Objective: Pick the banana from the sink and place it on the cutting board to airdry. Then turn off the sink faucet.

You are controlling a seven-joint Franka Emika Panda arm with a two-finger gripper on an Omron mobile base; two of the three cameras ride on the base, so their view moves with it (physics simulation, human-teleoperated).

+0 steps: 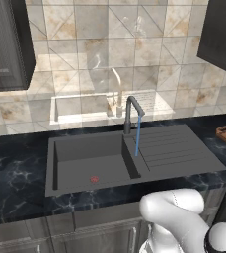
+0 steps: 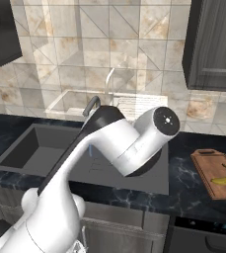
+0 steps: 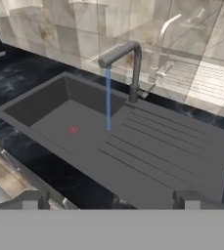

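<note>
The dark marbled desk (image 1: pixel 16 163) carries the grey sink (image 1: pixel 85 160), whose basin holds nothing but the red drain ring (image 1: pixel 94 179) and whose ribbed drainboard (image 1: pixel 176 150) lies to the right. The white arm (image 2: pixel 119 141) stands in front of the desk and, in the right base view, hides most of the faucet (image 3: pixel 130 63). The cutting board (image 2: pixel 215 173) lies on the desk well to the right of the sink, and the banana (image 2: pixel 224 175) rests on it near its right side, so the first part of the task appears done. The faucet rises at the sink's back edge, its spout angled over the basin, and a thin blue stream (image 3: pixel 107 100) falls from it: the water is on. The claw (image 3: pixel 111 200) hangs above the front edge of the sink, apart from everything, its two tips spread wide and holding nothing. The likely remaining step is shutting off the faucet. The main risk is a missed contact: the small lever (image 3: pixel 145 93) at the stem's base is slim, and open tips that approach off-line could slide past it or strike the stem instead. A wide swing of the arm toward the right could also brush the board and shift the banana.
</note>
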